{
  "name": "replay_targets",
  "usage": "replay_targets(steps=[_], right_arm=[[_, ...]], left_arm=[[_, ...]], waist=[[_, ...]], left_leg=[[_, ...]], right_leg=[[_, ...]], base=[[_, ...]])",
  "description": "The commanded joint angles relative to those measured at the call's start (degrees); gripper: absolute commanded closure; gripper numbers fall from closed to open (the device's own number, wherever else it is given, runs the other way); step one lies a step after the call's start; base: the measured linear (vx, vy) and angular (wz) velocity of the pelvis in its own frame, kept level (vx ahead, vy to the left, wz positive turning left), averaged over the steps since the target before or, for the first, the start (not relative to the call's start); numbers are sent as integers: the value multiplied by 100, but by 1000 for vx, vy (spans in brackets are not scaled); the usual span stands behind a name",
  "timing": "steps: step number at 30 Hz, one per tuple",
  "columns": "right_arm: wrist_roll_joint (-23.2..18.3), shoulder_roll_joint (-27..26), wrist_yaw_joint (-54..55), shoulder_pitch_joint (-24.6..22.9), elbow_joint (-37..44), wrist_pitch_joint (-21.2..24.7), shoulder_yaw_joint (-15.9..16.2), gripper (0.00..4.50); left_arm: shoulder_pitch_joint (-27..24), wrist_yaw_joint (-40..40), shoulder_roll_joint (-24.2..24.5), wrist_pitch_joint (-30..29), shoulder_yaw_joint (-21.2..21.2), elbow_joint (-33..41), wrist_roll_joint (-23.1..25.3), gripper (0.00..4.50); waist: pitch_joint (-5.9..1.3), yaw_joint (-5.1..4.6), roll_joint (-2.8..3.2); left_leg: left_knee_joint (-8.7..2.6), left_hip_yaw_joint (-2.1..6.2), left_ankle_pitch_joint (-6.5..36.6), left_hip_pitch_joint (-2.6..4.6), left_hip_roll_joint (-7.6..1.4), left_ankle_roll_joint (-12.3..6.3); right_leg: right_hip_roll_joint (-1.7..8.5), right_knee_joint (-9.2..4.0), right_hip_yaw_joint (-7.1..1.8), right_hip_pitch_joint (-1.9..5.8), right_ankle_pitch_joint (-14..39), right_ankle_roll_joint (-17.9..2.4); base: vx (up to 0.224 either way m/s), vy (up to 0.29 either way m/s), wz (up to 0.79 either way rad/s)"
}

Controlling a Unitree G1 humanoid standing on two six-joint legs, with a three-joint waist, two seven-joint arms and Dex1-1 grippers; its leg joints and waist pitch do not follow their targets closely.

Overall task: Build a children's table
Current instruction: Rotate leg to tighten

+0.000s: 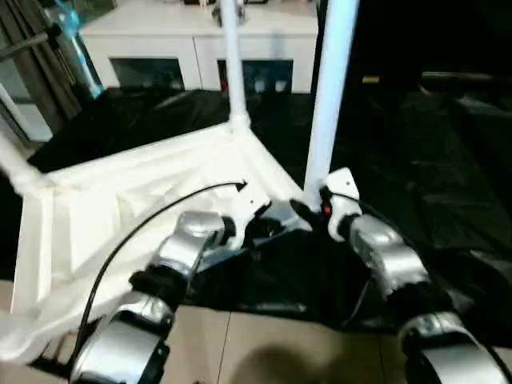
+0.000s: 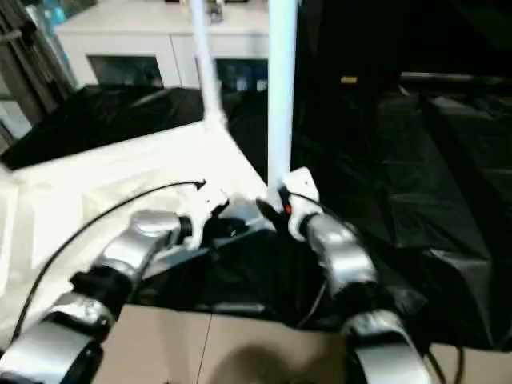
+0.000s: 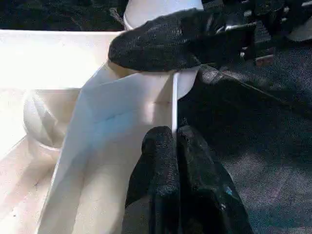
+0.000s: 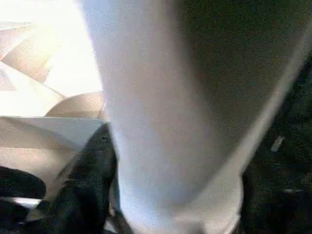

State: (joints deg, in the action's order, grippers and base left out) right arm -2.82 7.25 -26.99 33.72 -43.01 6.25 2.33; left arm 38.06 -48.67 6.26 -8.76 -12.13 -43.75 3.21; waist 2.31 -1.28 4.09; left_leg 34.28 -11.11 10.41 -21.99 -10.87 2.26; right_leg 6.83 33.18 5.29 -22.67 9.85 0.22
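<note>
Tabletop (image 1: 144,200) lies upside down at centre left, its near edge pinched by the left tool (image 3: 173,146), while the right tool (image 1: 316,210) clamps a leg (image 1: 328,88) at the corner socket; a tilted leg could jam or slip out.
</note>
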Motion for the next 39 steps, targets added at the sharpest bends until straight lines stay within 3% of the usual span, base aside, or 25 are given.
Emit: replay_targets(steps=[1, 6, 12, 13, 15, 18, 19, 25, 32, 35, 39], right_arm=[[-121, -400, -582, -46, -170, 245, 354, 103], [-83, -59, -1383, -105, 102, 54, 546, 62], [-330, 771, -3174, -523, 936, -12, 925, 62], [-429, 1003, -3556, -637, 1165, 36, 960, 62], [-521, 1244, -3960, -750, 1392, 90, 972, 62], [-599, 1502, -4374, -839, 1577, 203, 988, 62], [-616, 1621, -4560, -870, 1658, 231, 1010, 62], [-678, 1851, -4862, -903, 1813, 247, 1005, 107], [-688, 1815, -4913, -1027, 1991, 388, 1144, 164], [-579, 1640, -4564, -1068, 1799, 311, 1109, 172], [-222, 1143, -3182, -983, 1287, 271, 911, 176]], left_arm=[[131, -277, -241, 188, -154, 263, -149, 450], [-22, -866, -10, 235, -271, 481, -249, 450], [-154, -1714, 359, 387, -423, 689, -330, 450], [-166, -1926, 461, 410, -443, 723, -356, 450], [-179, -2184, 575, 445, -457, 766, -399, 450], [-193, -2478, 689, 382, -456, 856, -487, 450], [-200, -2634, 762, 380, -474, 891, -512, 450], [-195, -3127, 1047, 377, -570, 931, -527, 450], [-217, -3129, 1099, 367, -571, 918, -517, 450], [-234, -2895, 995, 362, -536, 881, -476, 450], [-155, -2075, 668, 229, -411, 647, -344, 450]], waist=[[-321, -19, -62], [-357, 1, -90], [-409, 185, -83], [-408, 230, -50], [-420, 306, -45], [-402, 370, -58], [-391, 377, -29], [-370, 359, -47], [-383, 362, -43], [-382, 360, -58], [-346, 301, -67]], left_leg=[[-493, 165, 2425, 95, -181, -136], [-475, 129, 1991, 43, -188, -309], [-382, 66, 975, 30, -220, -761], [-367, 50, 958, 68, -225, -798], [-362, 51, 902, 72, -242, -859], [-381, 44, 1031, 93, -245, -788], [-401, 48, 1152, 100, -253, -712], [-443, 59, 1482, 106, -253, -431], [-428, 60, 1326, 98, -249, -456], [-425, 54, 1303, 89, -245, -463], [-451, 58, 1611, 101, -227, -295]], right_leg=[[177, -509, -161, 188, 2509, -944], [198, -416, -190, 247, 1749, -1248], [181, -262, -192, 291, 536, -1580], [162, -271, -193, 271, 450, -1608], [170, -233, -205, 291, 311, -1661], [161, -244, -207, 274, 445, -1684], [169, -265, -208, 270, 621, -1649], [176, -315, -220, 263, 1120, -1517], [173, -293, -220, 265, 932, -1543], [180, -294, -220, 261, 950, -1552], [181, -355, -221, 241, 1511, -1401]], base=[[0, 0, 0], [0, 0, 0], [19, -4, 1], [0, 0, 0], [0, 0, 0], [0, 0, 0], [0, 0, 0], [0, 0, 0], [0, 0, 0], [0, 0, 0], [0, 0, 0]])
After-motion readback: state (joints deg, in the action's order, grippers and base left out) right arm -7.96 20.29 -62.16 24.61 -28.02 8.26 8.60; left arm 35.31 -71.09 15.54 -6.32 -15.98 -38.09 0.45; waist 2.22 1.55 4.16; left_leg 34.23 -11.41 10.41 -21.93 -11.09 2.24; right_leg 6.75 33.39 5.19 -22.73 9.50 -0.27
